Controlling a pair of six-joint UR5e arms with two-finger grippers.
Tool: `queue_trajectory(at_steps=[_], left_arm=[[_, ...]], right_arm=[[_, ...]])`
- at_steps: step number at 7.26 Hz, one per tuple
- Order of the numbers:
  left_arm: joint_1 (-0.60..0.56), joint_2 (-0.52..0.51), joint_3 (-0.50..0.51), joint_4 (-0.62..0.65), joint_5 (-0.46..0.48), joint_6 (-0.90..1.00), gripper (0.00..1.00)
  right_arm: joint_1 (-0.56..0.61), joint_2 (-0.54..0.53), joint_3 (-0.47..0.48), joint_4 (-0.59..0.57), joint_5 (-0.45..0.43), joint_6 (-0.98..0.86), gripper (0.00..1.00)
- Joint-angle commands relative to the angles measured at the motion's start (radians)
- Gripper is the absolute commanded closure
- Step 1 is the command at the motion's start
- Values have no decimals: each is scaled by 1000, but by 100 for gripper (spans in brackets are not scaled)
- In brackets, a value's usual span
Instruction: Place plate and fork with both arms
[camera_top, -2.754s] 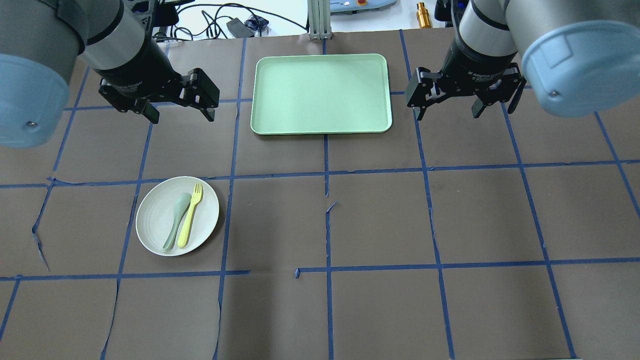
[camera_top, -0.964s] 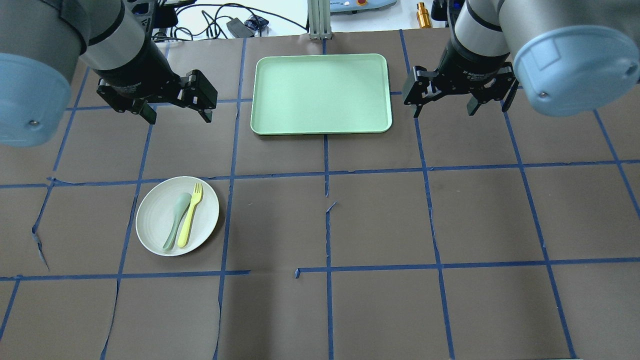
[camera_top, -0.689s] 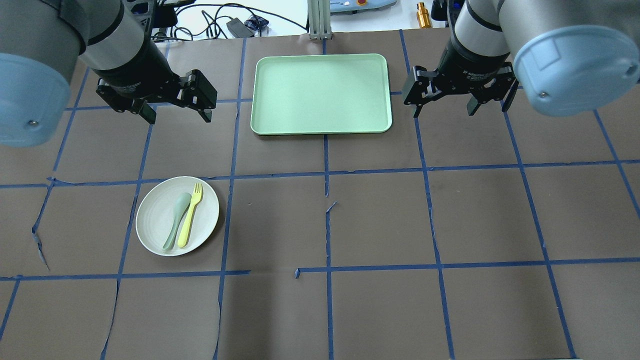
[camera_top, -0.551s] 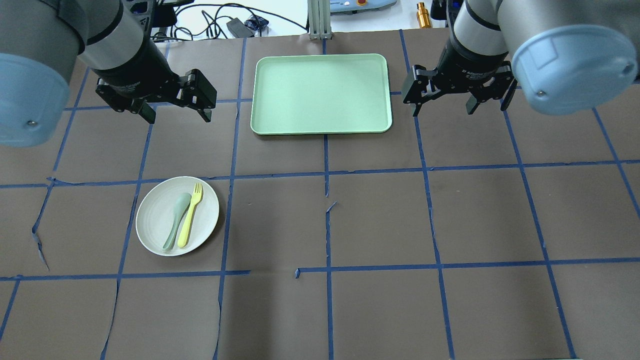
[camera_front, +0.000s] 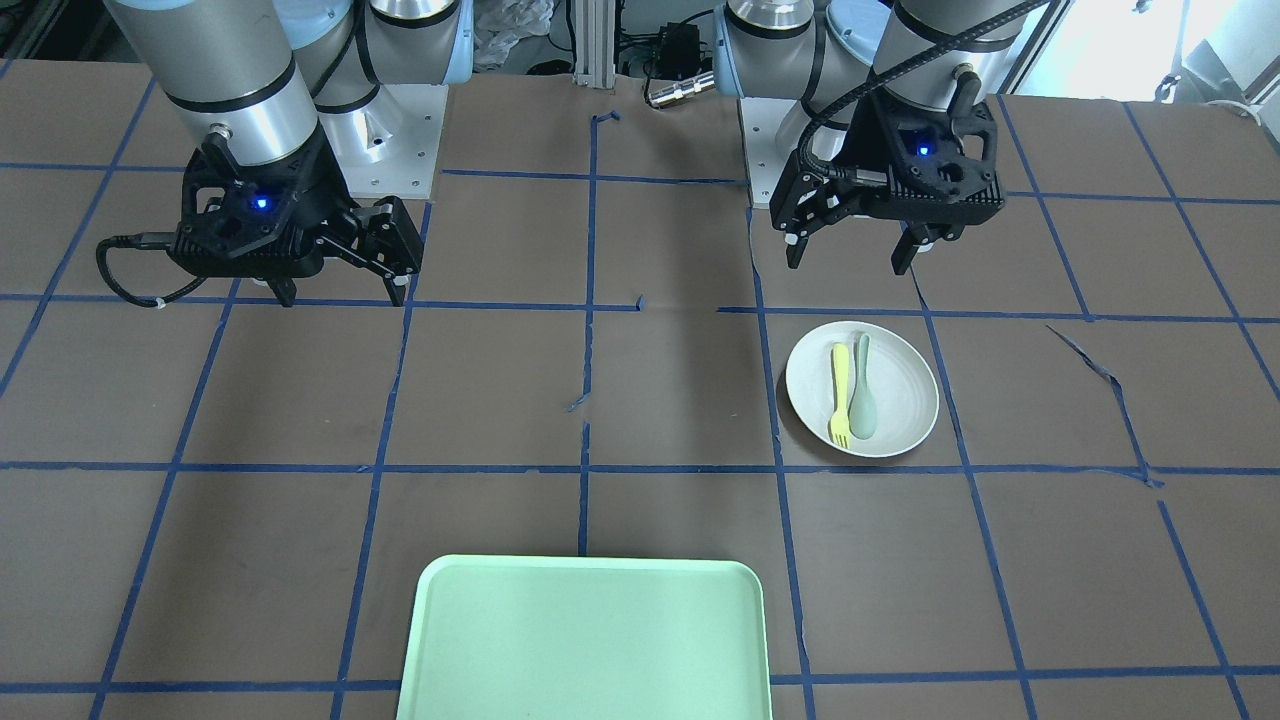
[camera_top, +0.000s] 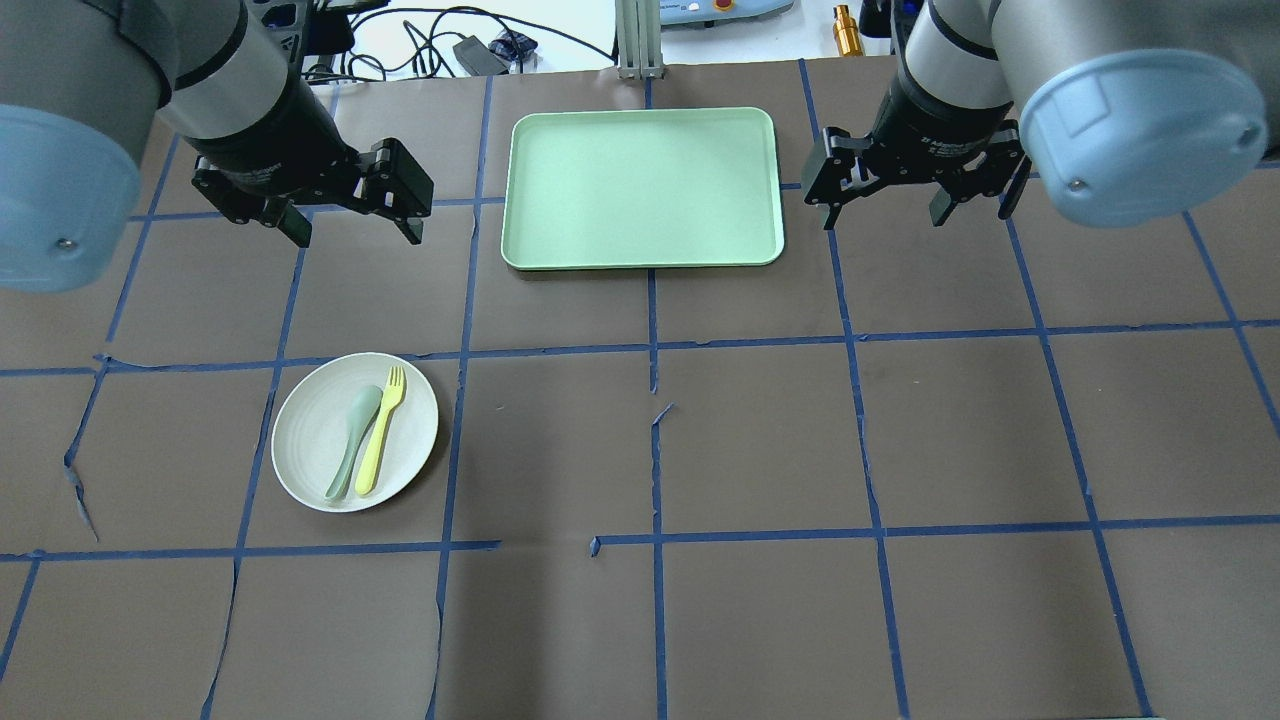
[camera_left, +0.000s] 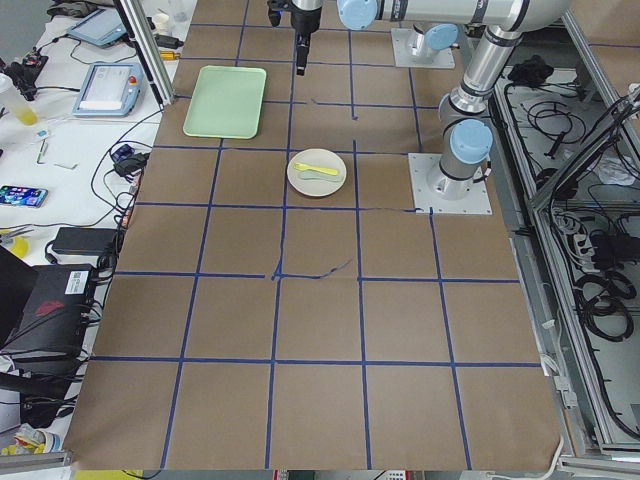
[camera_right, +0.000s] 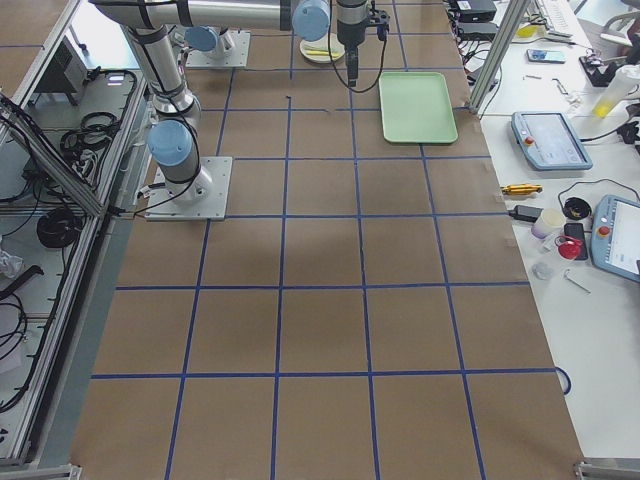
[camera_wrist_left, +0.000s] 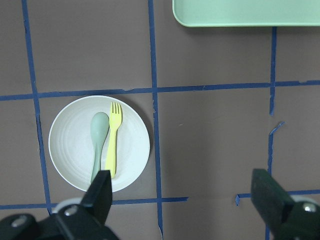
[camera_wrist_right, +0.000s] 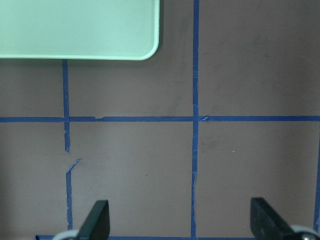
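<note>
Overhead exterior view: left gripper (camera_top: 358, 232) hangs raised above the brown paper-covered table with a blue tape grid (camera_top: 760, 440), its fingers spread apart. The right gripper (camera_top: 884, 218) hangs likewise, also with fingers spread apart (the front-facing view agrees for both, each showing a blue light on its body). The round shallow off-white plate (camera_top: 305, 455) lies flat on the table roughly beneath the left gripper, clear of it and well apart from the right gripper. On the plate lies the slim pale-yellow plastic fork (camera_top: 380, 440), its tines pointing away from the robot. The grey-green plastic spoon (camera_top: 350, 445) lies just beside the fork; whether the two touch cannot be told. The fork is on the side nearer the right gripper, the spoon on the side away from it. Left wrist view: plate sits ahead of the gripper, toward one of its two fingers (camera_wrist_left: 100, 192), with no contact. The rectangular mint-green tray (camera_top: 640, 185) lies on the table farther from the robot than either gripper, roughly between them across the table, and apart from the plate.
</note>
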Motion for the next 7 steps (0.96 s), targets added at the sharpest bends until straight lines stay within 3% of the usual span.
queue_trajectory(at_steps=[1,7], left_arm=[[0,2,-1,-2,0,1,0],[3,2,0,-3,0,2,0]], right_arm=[[0,0,3,0,0,0,0],[0,3,3,-4,0,-1,0]])
